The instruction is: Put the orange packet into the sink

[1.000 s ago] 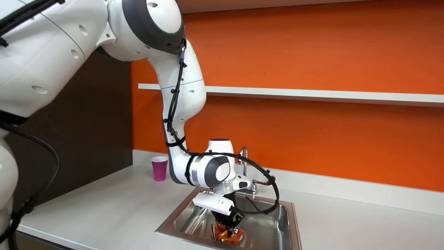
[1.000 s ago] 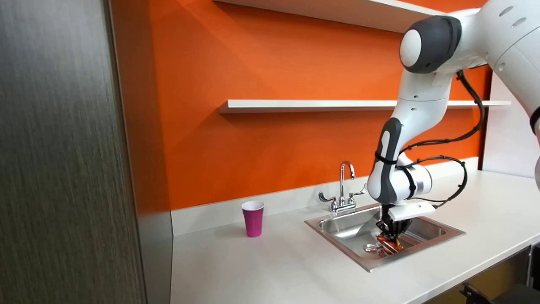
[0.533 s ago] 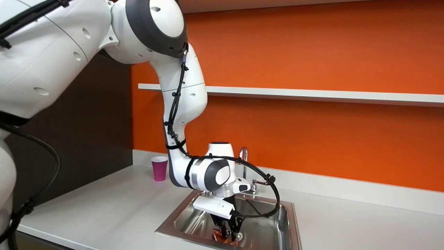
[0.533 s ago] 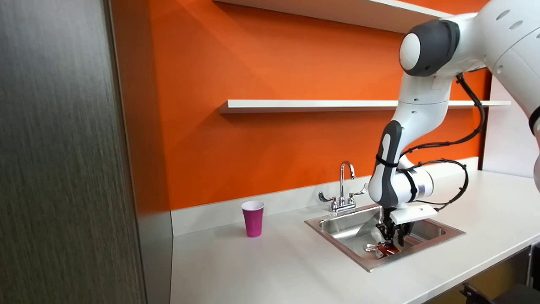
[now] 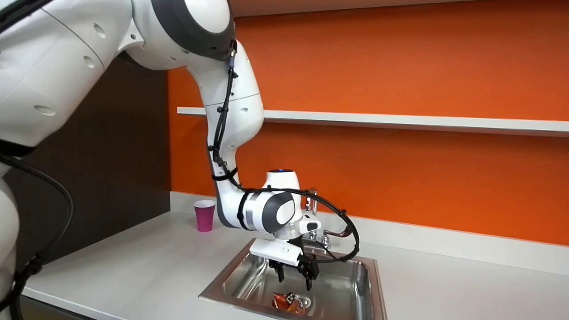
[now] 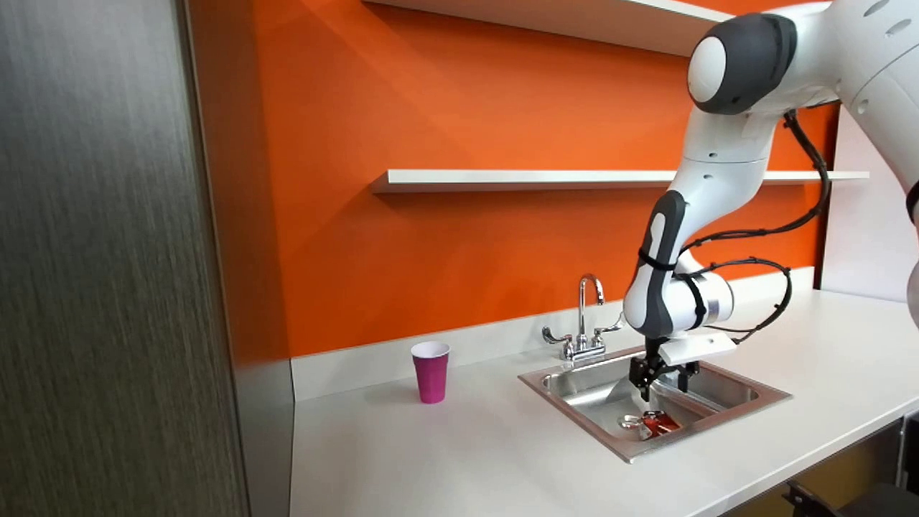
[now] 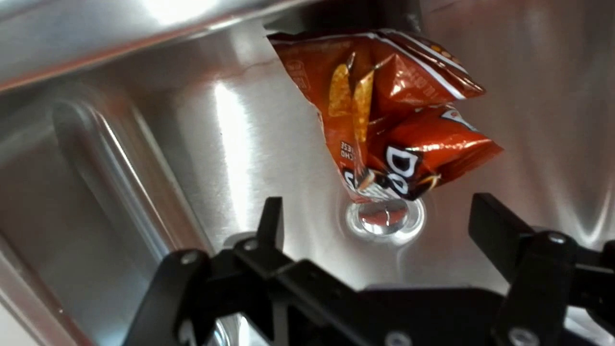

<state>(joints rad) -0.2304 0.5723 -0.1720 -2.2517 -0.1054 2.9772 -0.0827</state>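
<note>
The crinkled orange packet (image 7: 384,105) lies on the steel floor of the sink, its lower end over the edge of the drain (image 7: 383,226). Both exterior views show that packet (image 5: 286,303) (image 6: 659,424) inside the sink (image 5: 377,289) (image 6: 579,416). My gripper (image 7: 378,211) (image 5: 295,283) (image 6: 664,392) hangs above it with the jaws wide apart. Nothing sits between the black fingers (image 7: 273,218), and they are apart from the packet. Nothing of the packet is covered by the gripper in the wrist view.
A chrome two-handled faucet (image 6: 583,316) stands at the back of the sink, close to the arm. On the white counter (image 6: 431,459) a pink cup (image 6: 431,372) (image 5: 204,217) is upright near the wall. A white shelf (image 6: 531,179) runs along the orange wall.
A second ago the jaws were shut on the packet low in the basin. They have since opened, the packet is let go on the sink floor, and the gripper has risen above it.
</note>
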